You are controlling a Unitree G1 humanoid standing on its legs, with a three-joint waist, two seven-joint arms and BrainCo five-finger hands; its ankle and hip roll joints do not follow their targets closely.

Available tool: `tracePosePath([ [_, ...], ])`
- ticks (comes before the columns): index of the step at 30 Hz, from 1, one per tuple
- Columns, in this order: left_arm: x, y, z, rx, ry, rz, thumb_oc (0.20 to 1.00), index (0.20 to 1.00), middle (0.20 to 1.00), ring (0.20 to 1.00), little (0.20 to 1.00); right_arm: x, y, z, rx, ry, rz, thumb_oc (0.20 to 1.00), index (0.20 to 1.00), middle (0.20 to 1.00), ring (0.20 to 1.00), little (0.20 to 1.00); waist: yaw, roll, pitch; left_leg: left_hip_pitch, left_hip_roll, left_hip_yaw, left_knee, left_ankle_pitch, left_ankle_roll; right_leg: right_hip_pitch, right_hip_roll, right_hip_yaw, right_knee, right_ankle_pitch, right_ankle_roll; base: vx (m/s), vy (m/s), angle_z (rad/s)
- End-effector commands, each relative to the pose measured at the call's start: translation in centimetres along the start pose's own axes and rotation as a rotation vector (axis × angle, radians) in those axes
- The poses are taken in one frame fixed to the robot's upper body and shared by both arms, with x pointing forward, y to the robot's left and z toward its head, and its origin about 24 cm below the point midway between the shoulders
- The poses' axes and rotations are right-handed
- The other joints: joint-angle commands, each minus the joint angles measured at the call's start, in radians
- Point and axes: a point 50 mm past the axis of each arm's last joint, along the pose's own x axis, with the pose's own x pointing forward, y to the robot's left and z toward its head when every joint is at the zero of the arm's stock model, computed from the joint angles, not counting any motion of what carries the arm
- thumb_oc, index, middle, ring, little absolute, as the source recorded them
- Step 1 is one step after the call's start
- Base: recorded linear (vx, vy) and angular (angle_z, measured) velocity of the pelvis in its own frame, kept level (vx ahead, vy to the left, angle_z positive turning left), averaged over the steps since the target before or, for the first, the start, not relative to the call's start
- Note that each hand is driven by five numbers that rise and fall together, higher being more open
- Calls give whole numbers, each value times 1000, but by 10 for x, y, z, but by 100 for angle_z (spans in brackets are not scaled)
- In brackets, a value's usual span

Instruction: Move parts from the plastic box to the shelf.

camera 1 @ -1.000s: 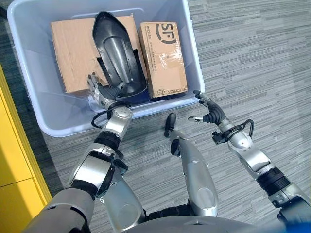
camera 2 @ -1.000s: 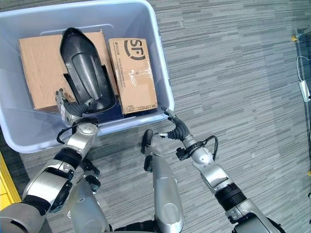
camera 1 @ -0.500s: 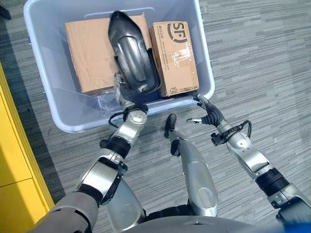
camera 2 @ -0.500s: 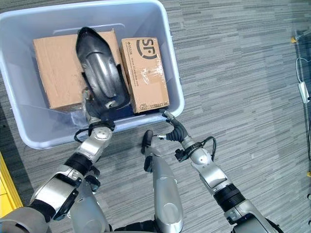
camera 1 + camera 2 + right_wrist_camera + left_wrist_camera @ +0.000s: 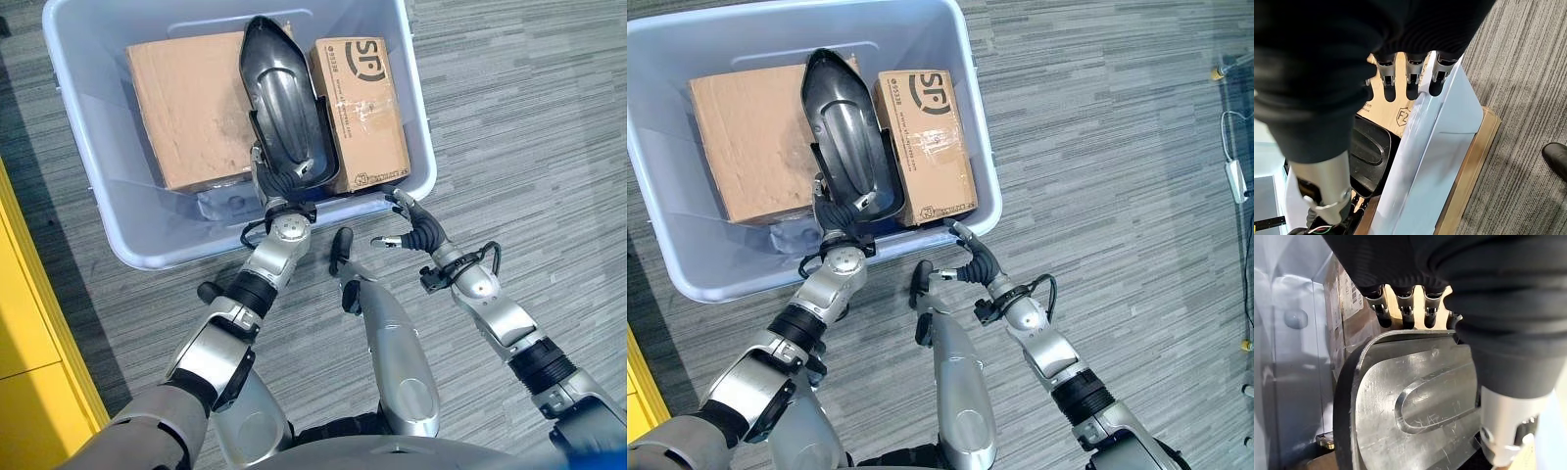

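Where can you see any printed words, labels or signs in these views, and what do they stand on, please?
Smaller cardboard box: a large dark logo on top; the fine print beside it is too small to read.
Larger cardboard box: a barcode label on its side, too blurred to read.
Black part and plastic box: no print visible.

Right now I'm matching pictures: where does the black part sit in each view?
Left eye: black part upper middle, in the plastic box.
Right eye: upper left of middle.
Left wrist: lower middle.
Right wrist: lower left.
Shared landmark: printed cardboard box beside it.
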Motion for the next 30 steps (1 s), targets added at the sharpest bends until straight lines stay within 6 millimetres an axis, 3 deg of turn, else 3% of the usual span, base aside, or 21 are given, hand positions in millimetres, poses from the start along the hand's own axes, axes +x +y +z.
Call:
tracePosePath([
  [1, -14, -22, 6, -50, 29, -35, 1000, 1000, 1000, 1000, 1000, 3, -1, 21, 11, -97, 2, 1000, 1000, 1000, 1000, 1000, -3, -36, -5, -125, 61, -2, 139, 36, -55, 19, -84, -53, 52, -98, 123, 6, -43, -3],
  [7, 4, -4, -1, 33, 69, 102, 1000, 1000, 1000, 1000, 1000, 6, -1, 22, 13, -98, 17, 1000, 1000, 1000, 1000, 1000, -8, -37, -5, -135, 72, -7, 154, 34, -61, 10, -86, -49, 64, -102, 121, 6, -8, -2],
  [14, 25, 19, -3, 266, 70, 234, 1000, 1000, 1000, 1000, 1000, 9, 1, 24, 23, -97, 29, 1000, 1000, 1000, 1000, 1000, -18, -43, -5, -146, 80, -8, 165, 32, -67, -5, -88, -44, 73, -101, 119, 26, -42, -3],
  [17, 32, 30, -10, 269, 148, 281, 1000, 1000, 1000, 1000, 1000, 8, 1, 22, 31, -93, 23, 1000, 1000, 1000, 1000, 1000, -22, -44, -5, -154, 80, -8, 173, 32, -70, -14, -86, -43, 74, -102, 117, 26, -50, -1],
  [18, 32, 32, -11, 273, 155, 288, 918, 918, 918, 918, 918, 8, 1, 22, 31, -92, 23, 1000, 1000, 1000, 1000, 1000, -23, -44, -5, -155, 81, -8, 174, 33, -71, -15, -86, -42, 76, -102, 116, 21, -36, -1],
  [19, 33, 36, -16, 281, 184, 318, 464, 464, 464, 464, 464, 8, 1, 22, 32, -91, 24, 1000, 1000, 1000, 1000, 1000, -26, -43, -5, -157, 81, -8, 176, 33, -71, -19, -86, -41, 77, -103, 115, 0, 0, 0],
  [20, 33, 40, -19, 283, 208, 338, 300, 300, 300, 300, 300, 8, 1, 22, 33, -90, 24, 1000, 1000, 1000, 1000, 1000, -27, -42, -5, -158, 80, -8, 176, 32, -71, -22, -85, -39, 78, -104, 115, 19, -32, -1],
  [21, 35, 48, -24, 306, 238, 376, 200, 200, 200, 200, 200, 7, 1, 21, 33, -89, 26, 1000, 1000, 1000, 1000, 1000, -29, -41, -5, -162, 78, -8, 175, 33, -73, -27, -84, -36, 81, -105, 114, 18, -38, -3],
  [25, 41, 91, -45, 379, 355, 595, 200, 200, 200, 200, 200, 3, 2, 21, 49, -90, 12, 1000, 1000, 1000, 1000, 1000, -33, -37, -5, -180, 79, -11, 179, 37, -80, -48, -89, -34, 84, -107, 110, 17, -62, -6],
  [30, 39, 104, -59, 266, 461, 666, 200, 200, 200, 200, 200, 4, 2, 20, 57, -88, -11, 1000, 1000, 1000, 1000, 1000, -33, -32, -5, -192, 78, -17, 180, 37, -83, -65, -93, -33, 89, -108, 108, 2, -7, 0],
])
